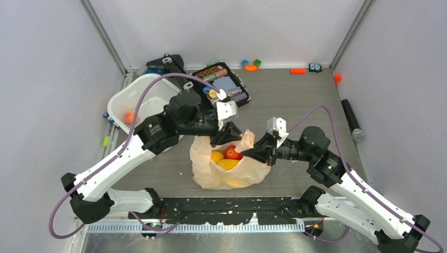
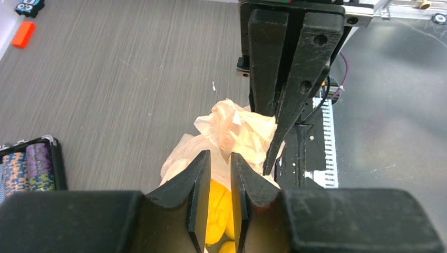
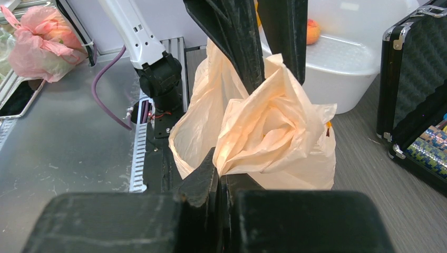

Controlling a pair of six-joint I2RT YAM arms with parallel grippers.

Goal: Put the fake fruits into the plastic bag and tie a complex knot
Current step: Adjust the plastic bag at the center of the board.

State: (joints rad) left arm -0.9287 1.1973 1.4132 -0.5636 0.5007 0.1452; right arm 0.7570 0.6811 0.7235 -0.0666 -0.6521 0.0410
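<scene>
The plastic bag [image 1: 226, 174] stands in the middle of the table with its mouth up. Inside it lie fake fruits: a red apple [image 1: 231, 152] and two yellow ones [image 1: 217, 156], one seen as a yellow fruit [image 2: 219, 211] in the left wrist view. My left gripper [image 1: 230, 138] reaches over the bag's far rim. Its jaws [image 2: 220, 154] stand a narrow gap apart. My right gripper [image 1: 246, 153] is shut on a bunch of the right rim [image 3: 263, 132], pinched at its tips [image 3: 221, 167].
A white tub [image 1: 138, 95] at the back left holds a small orange fruit [image 1: 128, 116]. An open black case [image 1: 221, 84] of small items sits behind the bag. Toy blocks [image 1: 251, 66] lie along the far edge, and a black cylinder [image 1: 352, 122] lies at the right.
</scene>
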